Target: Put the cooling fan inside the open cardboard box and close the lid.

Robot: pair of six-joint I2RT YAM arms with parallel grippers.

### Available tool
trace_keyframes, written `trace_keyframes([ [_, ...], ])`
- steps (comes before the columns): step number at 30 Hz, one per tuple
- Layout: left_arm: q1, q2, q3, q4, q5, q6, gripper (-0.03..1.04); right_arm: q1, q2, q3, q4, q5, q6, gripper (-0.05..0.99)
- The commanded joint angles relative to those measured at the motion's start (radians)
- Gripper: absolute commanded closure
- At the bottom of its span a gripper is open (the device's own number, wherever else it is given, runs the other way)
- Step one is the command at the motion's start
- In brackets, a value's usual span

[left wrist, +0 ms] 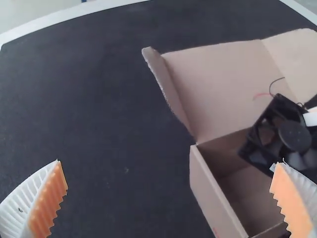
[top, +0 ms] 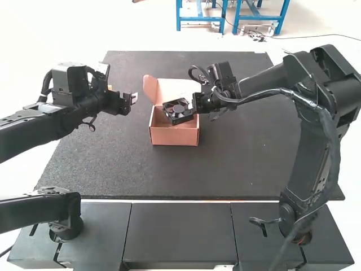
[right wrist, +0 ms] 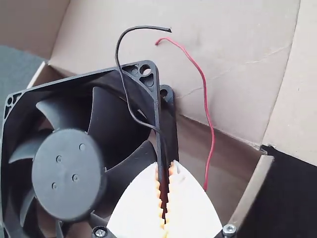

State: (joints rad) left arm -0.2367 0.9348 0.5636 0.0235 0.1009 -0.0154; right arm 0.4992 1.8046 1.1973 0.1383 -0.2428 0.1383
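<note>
Your right tool (top: 195,105) is clamped shut on one edge of the cooling fan (top: 179,110). Its white ribbed fingers (right wrist: 190,215) pinch the fan's black square frame between their orange pads (right wrist: 172,173). You hold the fan tilted at the open top of the cardboard box (top: 174,135), toward the box's right side, with its round hub and blades facing partly upward. Whether the fan touches the inside of the box cannot be told. A thin red wire (right wrist: 208,114) and a thin black wire (right wrist: 123,74) rise from the fan's corner and curl in front of the brown inner face of the lid (top: 163,90). The lid stands open and roughly upright along the far side of the box, with a small side flap at its left end. The box sits near the middle of a black mat (top: 113,152). Your left tool (top: 131,99) hovers above the mat just left of the box, level with the lid's flap, its fingers spread wide apart and holding nothing.
</note>
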Motion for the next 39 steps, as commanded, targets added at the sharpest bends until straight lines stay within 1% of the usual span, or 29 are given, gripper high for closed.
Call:
trace_keyframes([
  [1, -0.003, -0.021, -0.007, 0.006, -0.007, 0.005, 0.04, -0.001, 0.009, 0.016, 0.018, -0.009, -0.003, 0.96],
  [14, -0.001, -0.021, -0.019, 0.007, -0.007, 0.005, 0.04, 0.062, 0.006, -0.027, 0.018, -0.010, 0.012, 0.95],
  [24, -0.001, -0.030, -0.019, -0.005, -0.007, 0.005, 0.04, 0.070, -0.011, -0.061, 0.017, -0.007, 0.007, 0.95],
  [26, -0.001, -0.042, -0.021, -0.010, -0.007, 0.005, 0.04, 0.071, -0.014, -0.067, 0.017, -0.006, 0.003, 0.87],
  [27, -0.001, -0.045, -0.024, -0.011, -0.007, 0.005, 0.04, 0.071, -0.014, -0.068, 0.015, -0.006, 0.003, 0.81],
  [29, -0.001, -0.057, -0.031, -0.016, -0.007, 0.005, 0.04, 0.071, -0.014, -0.068, 0.015, -0.004, 0.003, 0.74],
  [30, -0.001, -0.062, -0.034, -0.017, -0.007, 0.005, 0.04, 0.071, -0.017, -0.068, 0.015, -0.003, 0.004, 0.67],
  [37, -0.001, -0.097, -0.050, -0.022, -0.007, 0.005, 0.04, 0.079, -0.040, -0.074, 0.015, 0.002, 0.009, 0.53],
  [38, -0.001, -0.100, -0.051, -0.019, -0.007, 0.005, 0.04, 0.079, -0.047, -0.073, 0.015, 0.004, 0.009, 0.49],
  [39, -0.001, -0.100, -0.054, -0.013, -0.007, 0.005, 0.04, 0.079, -0.056, -0.071, 0.015, 0.005, 0.009, 0.44],
])
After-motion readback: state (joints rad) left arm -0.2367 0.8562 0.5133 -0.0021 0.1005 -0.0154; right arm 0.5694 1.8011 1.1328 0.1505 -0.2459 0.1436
